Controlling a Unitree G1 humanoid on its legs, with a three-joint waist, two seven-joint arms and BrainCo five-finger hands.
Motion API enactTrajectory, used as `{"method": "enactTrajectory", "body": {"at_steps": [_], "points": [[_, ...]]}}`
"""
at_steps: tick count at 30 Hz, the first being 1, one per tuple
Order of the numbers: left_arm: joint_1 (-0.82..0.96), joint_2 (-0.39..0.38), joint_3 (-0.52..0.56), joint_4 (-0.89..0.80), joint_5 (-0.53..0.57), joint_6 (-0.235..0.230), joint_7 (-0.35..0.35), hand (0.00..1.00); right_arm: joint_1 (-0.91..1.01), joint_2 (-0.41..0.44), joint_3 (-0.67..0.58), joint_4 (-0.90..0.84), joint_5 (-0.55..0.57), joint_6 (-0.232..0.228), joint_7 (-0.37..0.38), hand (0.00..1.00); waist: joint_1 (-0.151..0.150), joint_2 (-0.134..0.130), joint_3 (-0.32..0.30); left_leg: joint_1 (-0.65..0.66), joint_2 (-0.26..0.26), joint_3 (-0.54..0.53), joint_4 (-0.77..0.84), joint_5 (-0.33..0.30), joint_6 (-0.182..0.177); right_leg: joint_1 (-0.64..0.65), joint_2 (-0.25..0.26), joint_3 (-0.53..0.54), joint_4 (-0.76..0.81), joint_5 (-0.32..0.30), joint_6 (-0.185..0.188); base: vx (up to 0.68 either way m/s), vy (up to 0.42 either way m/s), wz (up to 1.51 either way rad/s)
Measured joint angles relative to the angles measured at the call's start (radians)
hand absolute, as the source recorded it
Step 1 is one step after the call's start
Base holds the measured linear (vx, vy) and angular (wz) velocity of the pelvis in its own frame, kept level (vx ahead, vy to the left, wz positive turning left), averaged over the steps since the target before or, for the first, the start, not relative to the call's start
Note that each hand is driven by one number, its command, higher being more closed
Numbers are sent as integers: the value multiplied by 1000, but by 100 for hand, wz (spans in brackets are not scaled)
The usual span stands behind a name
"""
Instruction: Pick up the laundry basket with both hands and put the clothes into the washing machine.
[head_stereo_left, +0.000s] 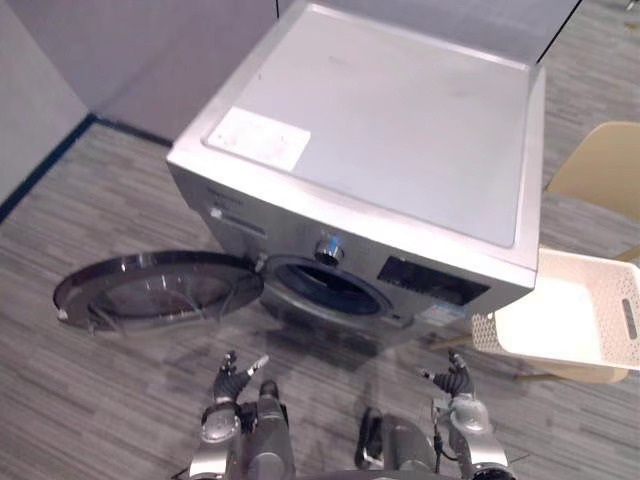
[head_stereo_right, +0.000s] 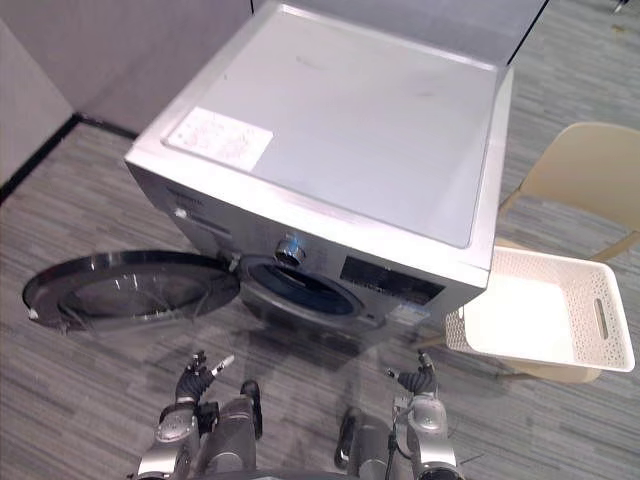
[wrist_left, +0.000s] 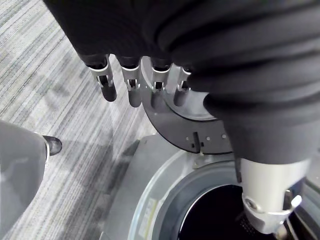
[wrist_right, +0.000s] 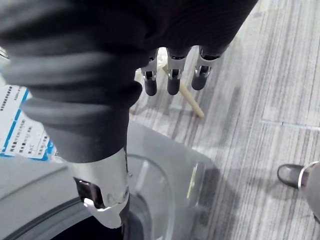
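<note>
Hovering low before the washing machine (head_stereo_left: 380, 150), the robot's left hand (head_stereo_left: 232, 380) holds nothing, its fingers loosely spread. The machine's round door (head_stereo_left: 150, 290) hangs swung wide to the left, exposing the dark drum (head_stereo_left: 335, 290). The right hand (head_stereo_left: 456, 380) is likewise empty, fingers relaxed. Farther right, the white laundry basket (head_stereo_left: 483, 333) rests on a beige chair (head_stereo_left: 600, 165) beside the machine, well apart from both hands.

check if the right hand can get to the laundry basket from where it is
Probably, with a sideways reach or step. The right hand is open and empty before the washing machine; the laundry basket sits on a beige chair to its right, with only bare floor between.
</note>
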Motion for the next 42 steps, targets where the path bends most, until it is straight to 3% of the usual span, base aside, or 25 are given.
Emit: {"method": "enactTrajectory", "body": {"at_steps": [5, 9, 11, 12, 13, 14, 15, 16, 17, 18, 20, 22, 23, 24, 25, 26, 28, 30, 32, 33, 36, 42], "points": [[-27, 19, 21, 124, 18, -3, 1, 0, -41, -17, -25, 146, -1, 2, 15, 0, -2, 20, -38, 96, -21, 70, -152, 55, 15, 72, 23, 54, -206, 121, 20, 99, 77, -38], [-55, 33, 24, 150, 18, -3, 1, 0, -86, -27, -5, 194, -3, 5, 14, 0, 4, 23, -37, 96, -7, 119, -123, 56, 19, 14, 39, 76, -163, 207, 13, -25, 74, -51], [-57, 21, 35, 141, 17, -9, 1, 0, -101, -34, -3, 196, -6, 5, 14, 0, 22, 30, -35, 101, 9, 129, -134, 59, 55, 41, 43, 77, -215, 239, 30, -85, 66, -46], [-61, 12, 59, 138, 17, -17, 2, 0, -108, -42, -2, 200, -7, 5, 13, 0, 30, 36, -29, 113, 13, 137, -136, 49, 61, 26, 31, 74, -110, 173, 25, -107, 42, -17], [-60, 10, 83, 128, 17, -24, 3, 0, -109, -42, 5, 207, -8, 6, 14, 0, 31, 21, -26, 100, -7, 141, -107, 45, 64, 3, -3, 72, 131, 69, 40, -98, 6, 8], [-45, 12, 96, 123, 17, -23, 3, 0, -116, -41, 23, 226, -14, 4, 14, 0, 51, 4, -25, 89, -17, 144, -65, 40, 71, 28, -12, 75, 228, 50, 60, -111, 16, 13], [-40, 12, 105, 120, 17, -21, 4, 0, -122, -43, 29, 241, -21, 4, 15, 0, 59, -3, -24, 83, -18, 148, -48, 39, 72, 47, -11, 73, 198, 40, 60, -188, -40, -23], [-28, 5, 126, 107, 17, -20, 7, 0, -152, -52, 35, 254, -28, 4, 14, 0, 94, 13, -28, 62, -8, 154, -40, 41, 71, 83, 15, 59, 74, 31, 68, -239, -78, -46], [-11, -10, 126, 88, 17, -22, 13, 0, -172, -61, 36, 250, -30, 0, 12, 0, 118, 30, -30, 26, 9, 160, -56, 55, 63, 109, 44, 42, -47, 17, 45, -261, -90, -36], [-9, -13, 120, 87, 17, -22, 17, 0, -185, -65, 35, 245, -30, -4, 11, 0, 122, 32, -28, -6, 7, 161, -49, 67, 64, 102, 41, 26, -83, 4, 22, -268, -101, 0], [-38, -33, 86, 89, 16, -20, 23, 0, -216, -102, 33, 249, -29, -9, 10, 0, 121, 104, 29, -64, 17, 81, -42, 113, 31, 114, 82, -17, -169, 47, -16, -327, -63, 35], [-24, -34, 78, 88, 16, -20, 23, 0, -201, -98, 33, 248, -28, -8, 6, 0, 114, 105, 33, -40, 11, 56, -126, 196, 21, 117, 87, -56, -164, 60, -30, -267, -70, 51], [-23, -22, 52, 62, 17, -21, 22, 0, -176, -89, 19, 234, -27, -8, 2, 0, 92, 79, 37, -21, -8, 26, -215, 271, -32, 105, 65, -98, -170, 66, -47, -254, -90, 73], [-22, -22, 44, 49, 17, -20, 20, 0, -169, -81, 10, 229, -26, -9, -5, 0, 83, 68, 44, -32, -9, 27, -174, 258, -17, 99, 59, -107, -170, 70, -56, -242, -55, 75], [-25, -21, 36, 39, 18, -20, 21, 0, -164, -80, 2, 229, -21, -10, -11, 0, 79, 60, 46, -54, -10, 23, -78, 206, 25, 94, 50, -119, -170, 79, -61, -233, 9, 43], [-31, -19, 17, 33, 18, -20, 21, 0, -151, -83, -17, 229, -18, -10, -12, 0, 75, 50, 48, -67, -10, 8, 52, 116, 42, 73, 33, -127, -170, 103, -62, -237, 70, 34], [-37, -19, -4, 34, 18, -20, 21, 0, -136, -88, -31, 233, -12, -9, -15, 0, 67, 50, 46, -41, -9, -16, 112, 42, 39, 62, 20, -130, -178, 122, -50, -163, 132, 20], [-36, -10, -29, 36, 29, -19, 22, 0, -116, -84, -61, 234, 0, 0, -16, 0, 41, 68, 33, 69, -21, -38, -73, -16, 13, 63, 21, -140, -215, 155, -25, -108, 199, 21], [-55, 27, -53, 40, 40, -17, 24, 0, -102, -55, -64, 244, 2, 2, -9, 0, 26, 29, 20, 80, -68, -32, -137, 27, 29, 65, -13, -142, -257, 196, -3, -83, 209, 19], [-61, 44, -64, 36, 49, -17, 23, 0, -95, -47, -64, 245, 2, 2, -9, 0, 24, 24, 16, 87, -88, -26, -152, 32, 35, 78, -23, -139, -284, 220, 8, -58, 178, 7], [-70, 63, -60, 16, 61, -16, 26, 0, -95, -47, -63, 254, 0, 2, -8, 0, 23, 25, 12, 109, -123, -9, -172, 34, 51, 101, -45, -118, -332, 259, 24, -42, 183, -12], [-137, 142, -6, -210, 137, -14, 97, 0, -116, -52, -53, 273, -3, 1, -8, 0, 20, 21, -1, 107, -154, 16, -208, 51, 76, 100, -53, -94, -420, 318, 20, 4, 68, -11]]}}
